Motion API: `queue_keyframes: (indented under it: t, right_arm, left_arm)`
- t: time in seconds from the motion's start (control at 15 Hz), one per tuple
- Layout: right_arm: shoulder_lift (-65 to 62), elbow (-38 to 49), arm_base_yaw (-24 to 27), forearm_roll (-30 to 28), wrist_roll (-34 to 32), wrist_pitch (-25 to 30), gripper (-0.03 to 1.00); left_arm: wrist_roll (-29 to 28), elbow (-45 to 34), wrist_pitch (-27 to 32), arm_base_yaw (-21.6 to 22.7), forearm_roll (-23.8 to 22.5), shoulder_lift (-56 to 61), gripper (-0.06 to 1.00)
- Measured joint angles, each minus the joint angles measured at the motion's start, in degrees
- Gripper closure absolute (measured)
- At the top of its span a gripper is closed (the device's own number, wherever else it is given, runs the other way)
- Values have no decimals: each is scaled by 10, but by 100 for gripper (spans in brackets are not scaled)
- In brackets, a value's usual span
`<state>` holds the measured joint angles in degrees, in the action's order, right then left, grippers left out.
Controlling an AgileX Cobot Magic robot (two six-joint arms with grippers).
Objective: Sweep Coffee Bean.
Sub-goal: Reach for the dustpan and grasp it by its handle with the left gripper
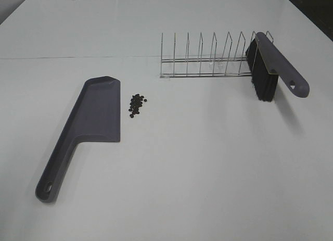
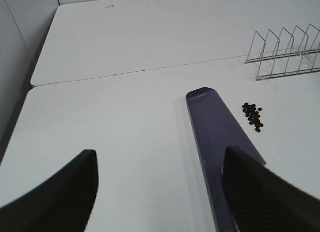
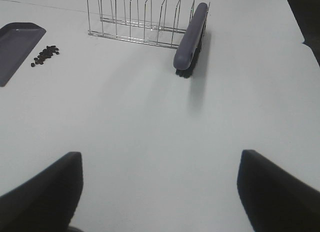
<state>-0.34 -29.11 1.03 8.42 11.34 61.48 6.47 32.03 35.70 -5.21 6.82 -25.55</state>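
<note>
A small pile of dark coffee beans (image 1: pixel 137 104) lies on the white table just right of a grey-purple dustpan (image 1: pixel 88 126), which lies flat with its handle toward the near left. A brush (image 1: pixel 273 66) with a grey-purple handle and black bristles leans in the right end of a wire rack (image 1: pixel 208 59). Neither gripper shows in the high view. My left gripper (image 2: pixel 160 151) is open and empty, above the table to the left of the dustpan (image 2: pixel 215 127), with the beans (image 2: pixel 253 116) beyond. My right gripper (image 3: pixel 160 153) is open and empty, well short of the brush (image 3: pixel 190 39).
The wire rack (image 3: pixel 135 19) has several upright dividers and stands behind the beans (image 3: pixel 45 55). A seam crosses the table (image 1: pixel 78 58) behind the dustpan (image 3: pixel 15 46). The table's edge and a dark floor lie at the far right.
</note>
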Motion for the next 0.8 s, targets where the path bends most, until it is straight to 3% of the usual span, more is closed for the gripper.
queue_keyframes:
  t: [0.2,0.33,0.6,0.8]
  right_arm:
    - [0,0,0,0,0,0,26]
    - [0,0,0,0,0,0,26]
    - [0,0,0,0,0,0,26]
    - [0,0,0,0,0,0,26]
  left_arm:
    - [-1,64,-49,0,28,-168,30]
    - [-1,138,-41,0,46,-303,30]
    - [-4,291,50,0,83,-523,30]
    - [-45,370,119,0,98,-624,30]
